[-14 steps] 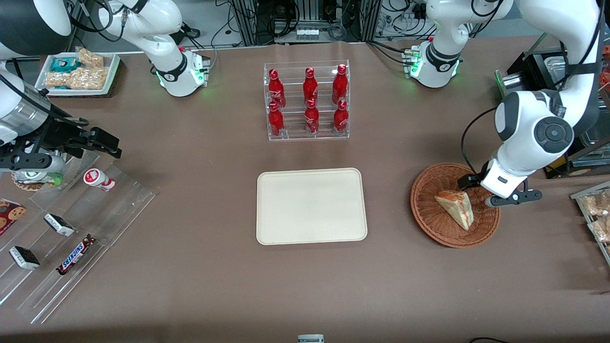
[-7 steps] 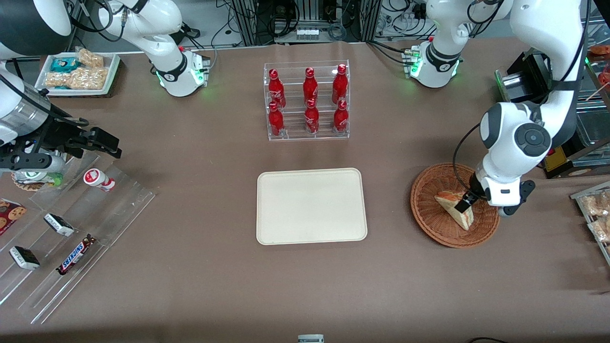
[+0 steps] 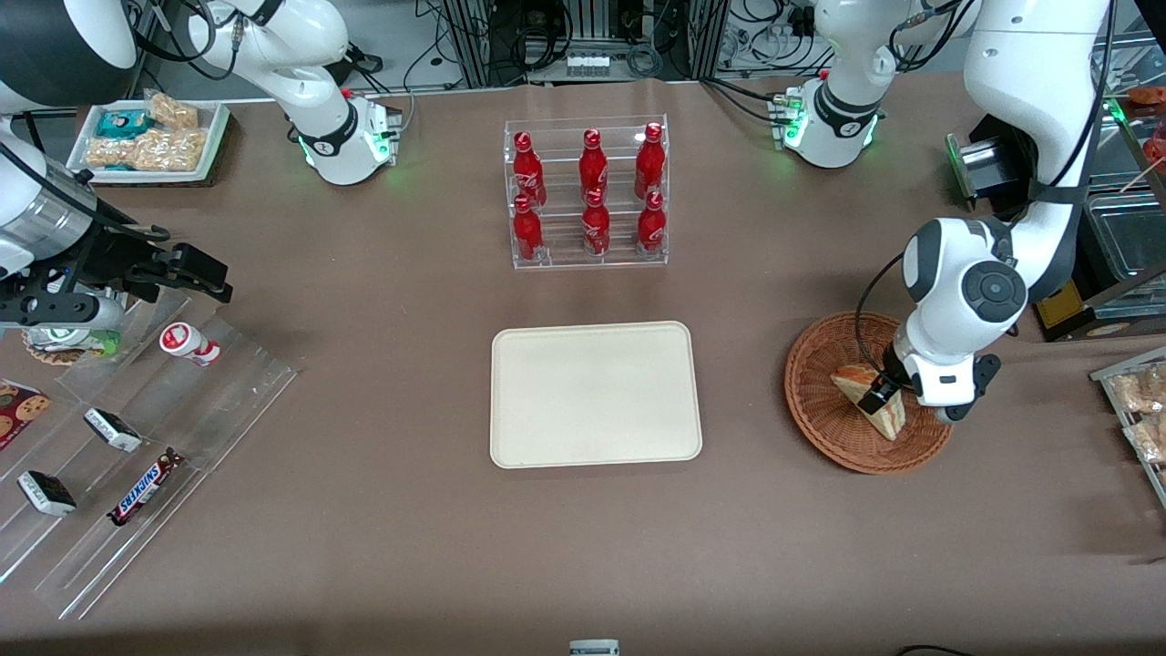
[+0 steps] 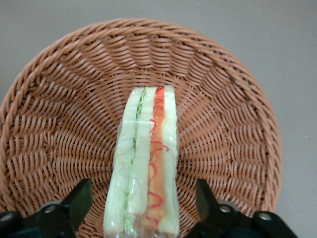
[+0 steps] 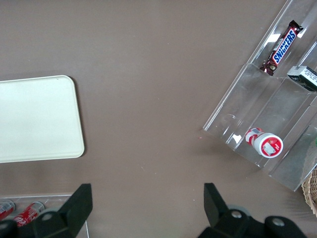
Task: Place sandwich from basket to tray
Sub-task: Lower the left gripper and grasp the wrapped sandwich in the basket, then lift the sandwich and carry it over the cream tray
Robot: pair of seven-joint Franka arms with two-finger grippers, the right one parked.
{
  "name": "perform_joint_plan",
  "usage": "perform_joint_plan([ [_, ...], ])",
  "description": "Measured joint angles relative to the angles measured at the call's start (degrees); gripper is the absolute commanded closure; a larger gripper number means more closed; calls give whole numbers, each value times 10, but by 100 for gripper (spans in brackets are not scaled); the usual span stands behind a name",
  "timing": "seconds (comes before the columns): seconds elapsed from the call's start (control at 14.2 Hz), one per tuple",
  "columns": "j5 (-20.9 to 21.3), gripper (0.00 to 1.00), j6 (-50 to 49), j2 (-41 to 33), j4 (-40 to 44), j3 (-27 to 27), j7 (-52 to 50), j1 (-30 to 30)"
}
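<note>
The sandwich (image 3: 858, 381) (image 4: 146, 163), a pale wedge with green and orange-pink layers, lies wrapped in clear film in the round wicker basket (image 3: 820, 433) (image 4: 59, 99) toward the working arm's end of the table. My left gripper (image 3: 888, 401) (image 4: 143, 198) is low over the basket and open. One black finger (image 4: 79, 201) stands on each side of the sandwich, with a gap of bare wicker between each finger and the bread. The wrist hides part of the sandwich in the front view. The cream tray (image 3: 592, 394) (image 5: 34, 119) lies bare at the table's middle.
A clear rack of red bottles (image 3: 588, 191) stands farther from the front camera than the tray. Stepped acrylic racks with snack bars (image 3: 137, 437) and a white tray of snacks (image 3: 150, 137) lie toward the parked arm's end. Packaged goods (image 3: 1139, 405) sit beside the basket at the table edge.
The left gripper has swung in from the basket's rim over the sandwich, turned, and lowered until its fingers straddle it. The sandwich and basket have not moved.
</note>
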Motion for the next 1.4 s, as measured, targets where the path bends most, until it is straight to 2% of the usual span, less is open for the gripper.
perform_joint_plan([
  [0.21,0,95,-22,2,11,0,5,0],
  [0.49,0,95,-191,0,121,-12,27,-7],
  [0.63,0,94,-227,0,163,-17,28,-31],
  [0.91,0,93,-213,20,187,-21,28,-119],
  [1.4,0,91,-118,149,299,-23,32,-287],
])
